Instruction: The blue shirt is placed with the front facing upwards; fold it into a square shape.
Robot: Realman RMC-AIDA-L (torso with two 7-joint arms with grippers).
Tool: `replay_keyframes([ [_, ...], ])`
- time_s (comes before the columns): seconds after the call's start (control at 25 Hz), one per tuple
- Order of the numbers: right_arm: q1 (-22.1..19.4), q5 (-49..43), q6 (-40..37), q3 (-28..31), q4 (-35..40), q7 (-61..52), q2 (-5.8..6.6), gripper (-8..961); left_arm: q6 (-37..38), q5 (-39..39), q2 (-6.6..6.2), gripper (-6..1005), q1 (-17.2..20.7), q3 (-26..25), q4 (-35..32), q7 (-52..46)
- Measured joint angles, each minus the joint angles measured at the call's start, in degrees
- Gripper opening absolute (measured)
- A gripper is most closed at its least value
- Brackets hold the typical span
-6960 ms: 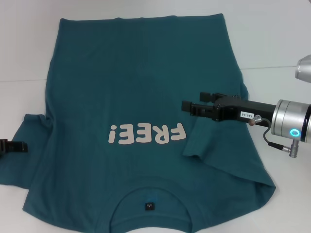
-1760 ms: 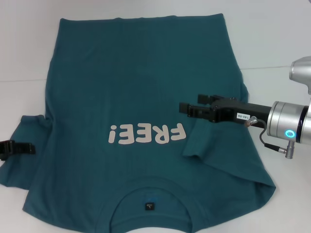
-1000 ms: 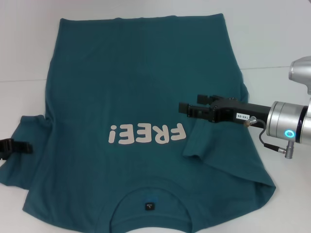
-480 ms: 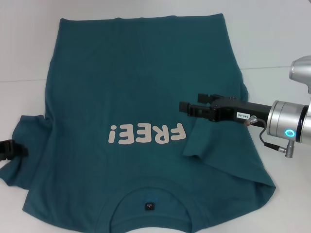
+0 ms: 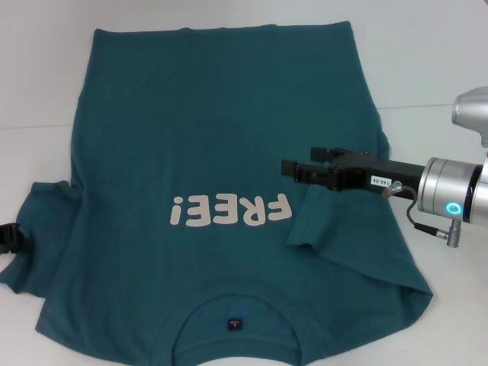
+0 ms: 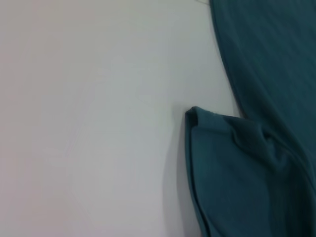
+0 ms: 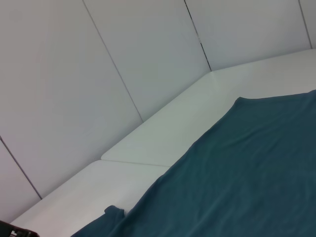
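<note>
Now the left gripper (image 5: 8,238) sits at the left sleeve's edge, grip not discernible; the shirt (image 5: 213,130) lies print-up on the table (image 5: 427,53). Right gripper (image 5: 293,171) hovers over the folded-in right sleeve, seemingly holding nothing. Next: grasp the left sleeve, fold inward

The blue shirt (image 5: 213,130) is dark teal, with whitish "FREE!" lettering (image 5: 230,210) and a small black neck label (image 5: 234,324) at 6 o'clock; the table (image 5: 427,53) is white.
</note>
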State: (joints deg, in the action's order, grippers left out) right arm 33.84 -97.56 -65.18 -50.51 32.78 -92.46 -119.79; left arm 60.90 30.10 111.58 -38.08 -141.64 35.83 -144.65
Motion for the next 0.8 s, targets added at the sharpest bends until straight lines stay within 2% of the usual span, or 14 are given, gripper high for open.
replay_keyframes([
  [0.2, 0.0, 0.0, 0.0, 0.0, -0.1, 0.0, 0.00, 942, 0.1, 0.0, 0.02, 43, 0.0, 0.3, 0.2, 0.1],
  [0.8, 0.0, 0.0, 0.0, 0.0, -0.2, 0.0, 0.00, 942, 0.5, 0.0, 0.03, 40, -0.2, 0.4, 0.7, 0.6],
])
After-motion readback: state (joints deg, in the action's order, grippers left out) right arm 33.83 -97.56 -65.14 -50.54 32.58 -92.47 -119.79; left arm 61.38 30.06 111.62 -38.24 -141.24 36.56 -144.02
